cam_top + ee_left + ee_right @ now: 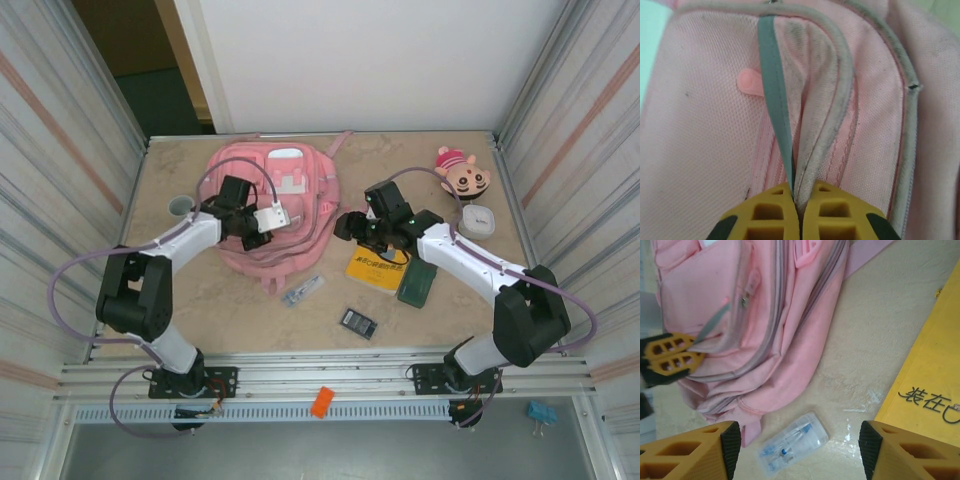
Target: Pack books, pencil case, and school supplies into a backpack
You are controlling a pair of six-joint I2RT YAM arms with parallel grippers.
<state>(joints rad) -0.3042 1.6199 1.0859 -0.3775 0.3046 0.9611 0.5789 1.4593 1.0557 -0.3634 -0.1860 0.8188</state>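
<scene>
Left gripper is pinched shut on a grey strip on the lower left side of the backpack. Right gripper hangs part open with nothing in it, just right of the backpack. Its arm hides part of the yellow book and the dark green pencil case. Both lie right of the backpack, the case farther off. The right wrist view cuts the book off, with a few dark letters showing. Something slim with blue parts is inside the small see-through pack just below the backpack. A dark calculator lies farther below. The backpack is pink, lies flat and has grubby grey edges.
</scene>
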